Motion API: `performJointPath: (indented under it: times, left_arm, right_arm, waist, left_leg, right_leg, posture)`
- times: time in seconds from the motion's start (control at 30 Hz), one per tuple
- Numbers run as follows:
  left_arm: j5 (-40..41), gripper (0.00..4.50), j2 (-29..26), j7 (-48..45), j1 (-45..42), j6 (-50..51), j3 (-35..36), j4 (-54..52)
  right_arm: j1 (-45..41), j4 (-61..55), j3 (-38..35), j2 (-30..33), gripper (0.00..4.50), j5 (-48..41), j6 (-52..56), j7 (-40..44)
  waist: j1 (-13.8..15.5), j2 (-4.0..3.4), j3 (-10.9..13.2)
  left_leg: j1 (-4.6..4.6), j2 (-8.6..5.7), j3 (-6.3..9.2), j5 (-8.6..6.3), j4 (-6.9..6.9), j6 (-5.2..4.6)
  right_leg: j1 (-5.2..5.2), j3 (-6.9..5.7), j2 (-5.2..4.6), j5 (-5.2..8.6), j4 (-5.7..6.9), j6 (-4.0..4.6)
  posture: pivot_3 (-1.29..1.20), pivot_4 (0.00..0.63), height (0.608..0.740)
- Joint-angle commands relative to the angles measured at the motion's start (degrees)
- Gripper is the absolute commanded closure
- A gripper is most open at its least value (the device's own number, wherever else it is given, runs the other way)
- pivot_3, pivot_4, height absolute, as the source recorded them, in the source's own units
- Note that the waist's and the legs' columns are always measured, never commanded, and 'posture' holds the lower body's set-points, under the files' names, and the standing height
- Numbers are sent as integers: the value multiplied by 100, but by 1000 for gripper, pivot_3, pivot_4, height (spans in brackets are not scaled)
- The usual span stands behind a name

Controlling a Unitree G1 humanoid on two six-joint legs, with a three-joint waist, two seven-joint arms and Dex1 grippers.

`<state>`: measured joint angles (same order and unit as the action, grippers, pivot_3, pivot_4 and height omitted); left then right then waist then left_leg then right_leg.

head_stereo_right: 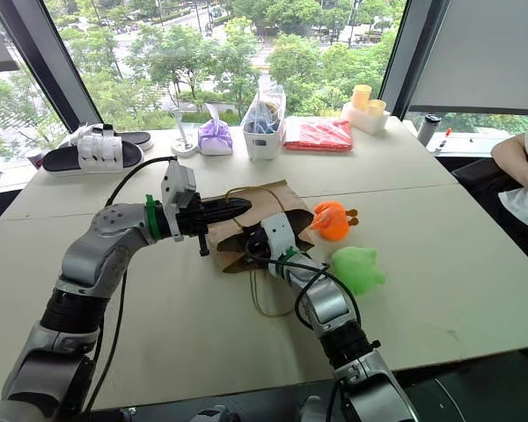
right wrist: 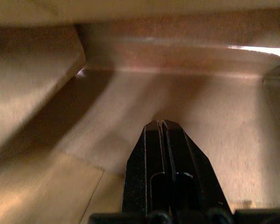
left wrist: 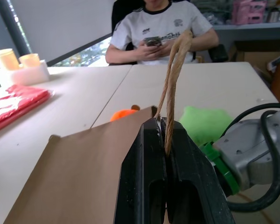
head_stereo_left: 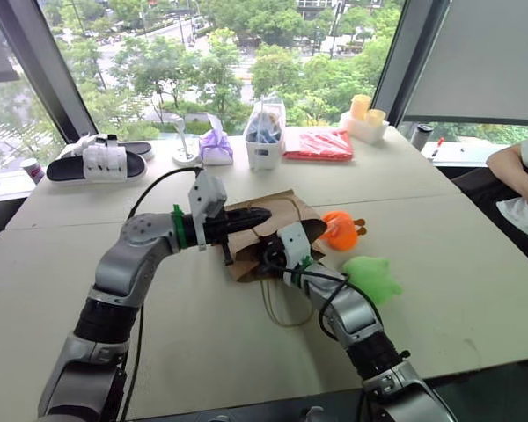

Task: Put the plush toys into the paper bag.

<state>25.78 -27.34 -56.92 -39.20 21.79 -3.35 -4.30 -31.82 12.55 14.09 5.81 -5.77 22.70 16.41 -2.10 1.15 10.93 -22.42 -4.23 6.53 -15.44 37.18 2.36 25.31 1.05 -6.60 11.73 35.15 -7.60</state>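
We see the left gripper [left wrist: 164, 122] clamping the paper bag's [left wrist: 79, 172] cord handle [left wrist: 173, 70]; the right gripper [right wrist: 161, 123], closed empty, sits inside the bag.

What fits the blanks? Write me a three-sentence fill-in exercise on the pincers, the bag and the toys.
1. The left pincer is shut on the paper bag's cord ____.
2. The right pincer is shut, with its tip ____ the paper bag.
3. The orange plush toy and the green plush toy both lie on the ____, outside the bag.

Missing words: handle; inside; table
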Motion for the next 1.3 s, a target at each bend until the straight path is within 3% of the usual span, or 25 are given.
performJointPath:
  times: [0.03,0.5,0.83,0.97,1.07,1.17,1.3]
  left_arm:
    - [152,4469,-13,112,-76,74,177,-281]
    - [564,4469,74,863,-1989,242,1170,926]
    - [802,4469,183,1015,-1770,531,1109,521]
    - [551,4469,367,900,-265,346,478,-288]
    - [464,4469,406,896,27,220,366,-377]
    - [266,4469,393,762,393,-16,149,-396]
    - [218,4469,477,760,527,-90,102,-379]
  right_arm:
    - [82,-229,43,52,4500,129,19,146]
    - [528,-280,160,148,4500,457,422,331]
    - [588,-364,145,154,4500,517,493,372]
    - [810,-2271,-172,694,4500,215,1355,685]
    - [919,-3279,-365,1034,4500,-59,2040,887]
    - [1069,-4839,-1047,1687,4500,-671,3148,1254]
    - [1214,-5716,-1873,2481,4500,-1262,3986,1634]
  waist:
    - [-26,0,0]
    - [-38,0,-4]
    - [-37,0,-4]
    - [-23,-66,-45]
    - [-10,-36,-25]
    - [48,-41,-28]
    - [138,-41,-29]
  left_leg:
    - [2,3,-1,2,0,3]
    - [26,10,-2,3,8,-3]
    - [26,10,-2,14,7,18]
    - [32,8,-5,9,-4,10]
    - [0,4,-8,1,13,-2]
    - [-3,7,-6,-8,19,-20]
    - [22,9,-11,-13,18,-28]
  right_leg:
    - [0,0,4,0,1,0]
    - [-20,-1,17,0,24,1]
    - [-19,1,16,0,23,1]
    - [-21,10,6,0,17,1]
    - [4,9,6,3,16,-5]
    - [3,8,10,3,17,-4]
    - [-31,5,11,3,4,-3]
  posture:
    - [0,150,740]
    - [0,150,740]
    - [0,150,740]
    - [0,150,740]
    - [0,150,740]
    - [0,150,740]
    - [0,150,740]
